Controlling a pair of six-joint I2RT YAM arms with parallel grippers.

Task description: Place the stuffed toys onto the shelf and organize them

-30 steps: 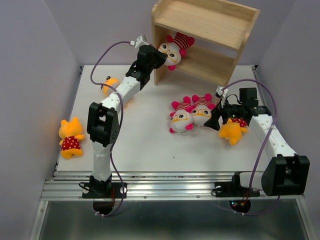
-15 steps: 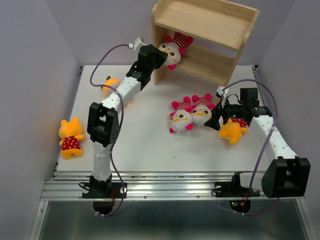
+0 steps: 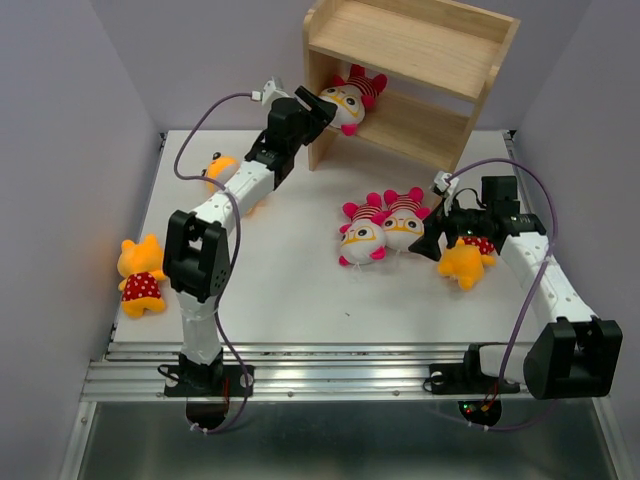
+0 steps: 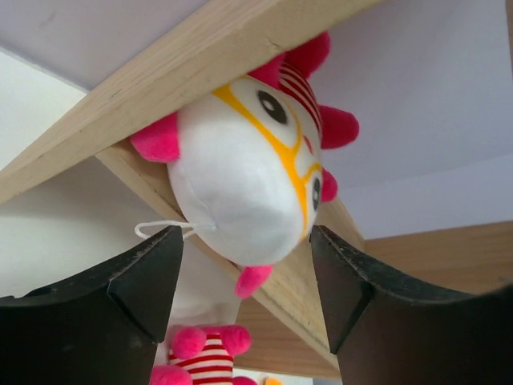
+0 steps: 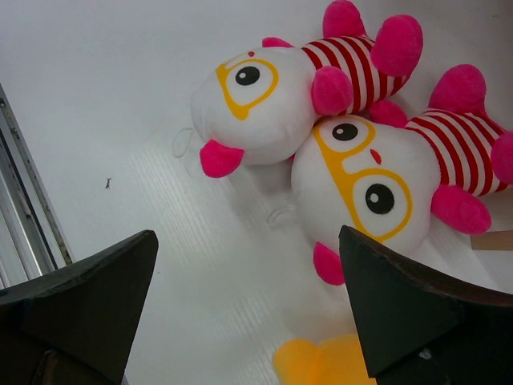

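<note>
The wooden shelf (image 3: 410,45) stands at the back of the table. One white-faced striped stuffed toy (image 3: 352,93) lies at the left end of its lower tier. My left gripper (image 3: 318,106) is just in front of that toy, open. In the left wrist view the toy's head (image 4: 240,180) sits between the fingertips (image 4: 152,269) with a gap on each side. Two more striped toys (image 3: 362,234) (image 3: 405,220) lie together mid-table. My right gripper (image 3: 428,243) hovers open beside them, over an orange toy (image 3: 463,260). In the right wrist view both striped toys (image 5: 256,100) (image 5: 377,180) show ahead of the wide jaws.
An orange toy (image 3: 140,275) lies near the table's left edge. Another orange toy (image 3: 220,168) is partly hidden behind my left arm. The shelf's left side panel (image 3: 318,140) is close to my left wrist. The metal rail (image 3: 340,372) runs along the near edge.
My left gripper has opened and let go of the striped toy, which now rests on the lower tier. The left arm has shifted slightly left. The right arm has not moved.
</note>
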